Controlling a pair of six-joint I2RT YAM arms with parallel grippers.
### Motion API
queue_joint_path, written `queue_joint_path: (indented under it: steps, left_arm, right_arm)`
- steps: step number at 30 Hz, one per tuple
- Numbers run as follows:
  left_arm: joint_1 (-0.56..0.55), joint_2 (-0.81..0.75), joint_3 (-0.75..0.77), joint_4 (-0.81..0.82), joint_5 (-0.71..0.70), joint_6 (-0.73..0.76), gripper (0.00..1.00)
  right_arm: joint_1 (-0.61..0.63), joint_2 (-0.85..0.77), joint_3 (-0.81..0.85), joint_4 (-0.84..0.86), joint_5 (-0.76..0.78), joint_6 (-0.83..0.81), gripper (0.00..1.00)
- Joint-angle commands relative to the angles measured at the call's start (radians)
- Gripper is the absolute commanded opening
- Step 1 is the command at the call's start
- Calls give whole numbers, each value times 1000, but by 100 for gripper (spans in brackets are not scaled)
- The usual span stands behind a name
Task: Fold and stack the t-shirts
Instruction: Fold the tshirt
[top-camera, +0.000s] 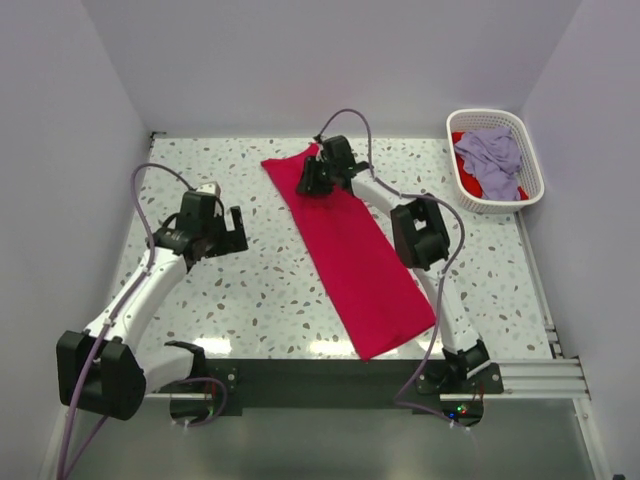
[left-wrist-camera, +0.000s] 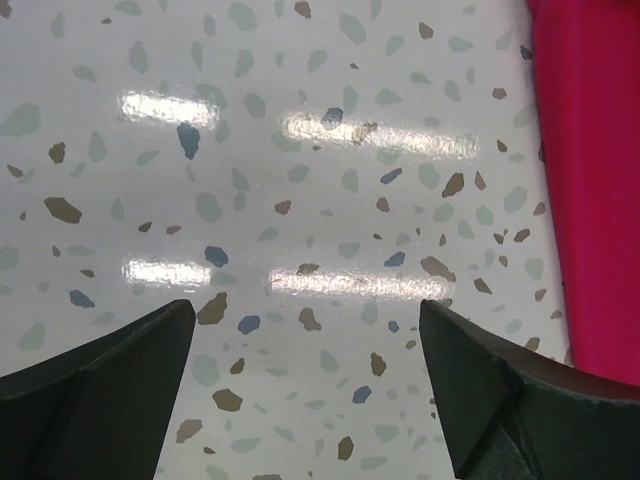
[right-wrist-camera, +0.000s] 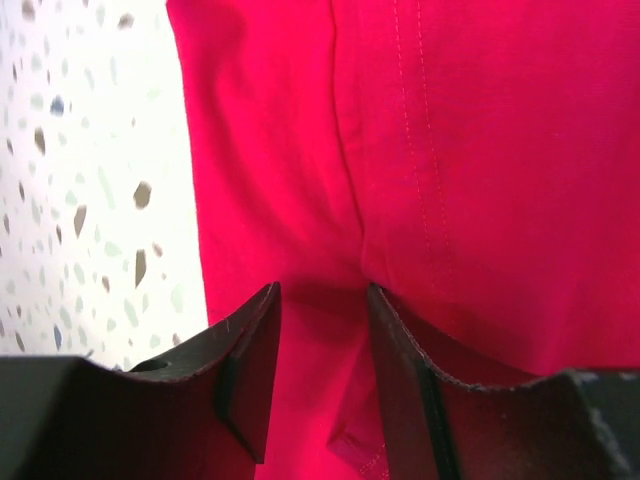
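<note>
Folding step: right gripper jaws half-closed astride red t-shirt far end, we cannot tell if pinching; left gripper spread, empty; next: carry end nearward.

Robotics lab test cell: plain white walls box in a speckled tabletop; two cabled robot arms bolted to a metal rail at its near edge.

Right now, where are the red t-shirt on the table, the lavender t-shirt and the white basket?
red t-shirt (top-camera: 355, 255): top external view, middle of the strip.
lavender t-shirt (top-camera: 488, 150): top external view, its crumpled middle.
white basket (top-camera: 495, 206): top external view, near wall.
</note>
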Motion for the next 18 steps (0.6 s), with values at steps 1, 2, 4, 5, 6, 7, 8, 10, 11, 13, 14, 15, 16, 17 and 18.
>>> queue_joint_path:
  steps: [1, 2, 4, 5, 6, 7, 8, 10, 11, 13, 14, 15, 16, 17, 18]
  left_arm:
    - [-15, -5, -18, 54, 74, -12, 100]
    - [-20, -5, -22, 56, 79, -12, 100]
    - [-29, -5, -28, 56, 92, -12, 100]
    - [-35, -5, -32, 59, 97, -15, 100]
    - [-38, -3, -35, 60, 97, -17, 100]
    - [-43, -3, -46, 65, 129, -19, 100]
    - [-56, 0, -51, 68, 137, -29, 100]
    - [-75, 4, -74, 80, 163, -45, 100]
    - [-101, 9, -81, 86, 171, -64, 100]
    - [-135, 21, -103, 105, 184, -89, 100]
    - [-179, 26, -107, 109, 184, -118, 100]
    - [-204, 35, -112, 115, 184, -133, 100]
    - [-230, 43, -120, 128, 181, -149, 100]
    - [-288, 50, -121, 134, 178, -182, 100]
    - [-315, 67, -117, 146, 171, -198, 100]
  right_arm:
    - [-93, 44, -17, 24, 107, 108, 46]
    - [-104, 43, -14, 31, 108, 122, 47]
    - [-129, 37, -2, 48, 115, 139, 52]
    - [-135, 34, 29, 47, 116, 138, 54]
    - [-144, 34, 49, 36, 110, 129, 59]
    - [-147, 34, 73, 24, 111, 121, 61]
    - [-149, 28, 121, 10, 111, 113, 63]
    - [-152, 12, 161, -22, 92, 87, 69]
    - [-152, -3, 179, -33, 87, 78, 70]
    - [-153, -77, 170, -51, 76, 50, 74]
    - [-152, -107, 146, -62, 72, 37, 75]
    - [-150, -179, 126, -93, 72, 3, 75]
    - [-152, -218, 101, -119, 70, -14, 75]
    - [-150, -259, 30, -146, 97, -34, 75]
    - [-152, -361, -23, -194, 117, -54, 74]
